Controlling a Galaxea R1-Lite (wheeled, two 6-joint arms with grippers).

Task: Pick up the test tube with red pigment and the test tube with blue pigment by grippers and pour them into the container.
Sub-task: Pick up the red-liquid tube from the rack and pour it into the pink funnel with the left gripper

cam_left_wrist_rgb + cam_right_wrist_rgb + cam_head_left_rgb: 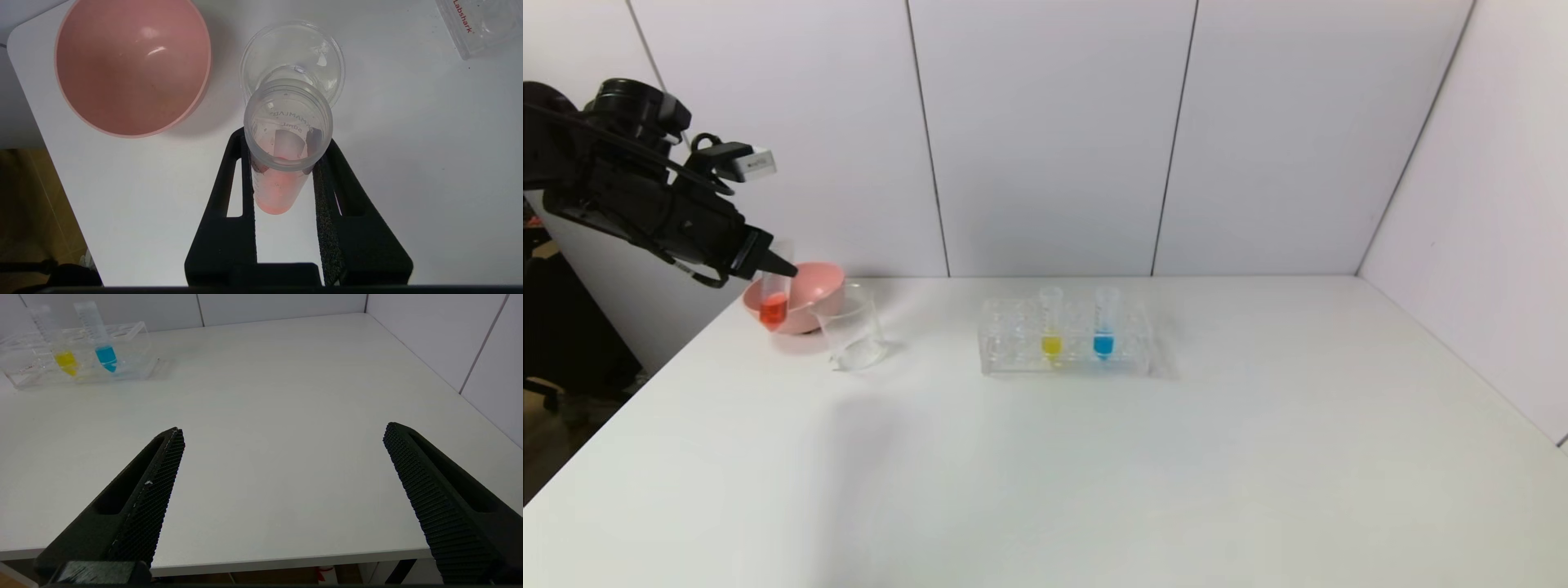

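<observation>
The left gripper pinches the red tube near its open end and holds it tilted in the air at the table's far left, in front of the pink bowl and just beside the beaker, which looks empty. In the left wrist view the tube's mouth overlaps the beaker's rim, so the two are nearly lined up but not centred. The step in hand seems to be the pour of the red liquid. To do it well, the tube's lip should come over the middle of the beaker before any further tilt, and kept clear of the bowl, which stands close. The tilt should be slow, since the liquid sits low in the tube and would run out in a rush once it reaches the lip. The grip is high on smooth plastic, so a quick turn of the wrist may let the tube slip. The blue tube waits in the rack next to a yellow tube, well apart from the beaker. The right gripper hangs idle at the table's near edge, its fingers spread wide.
</observation>
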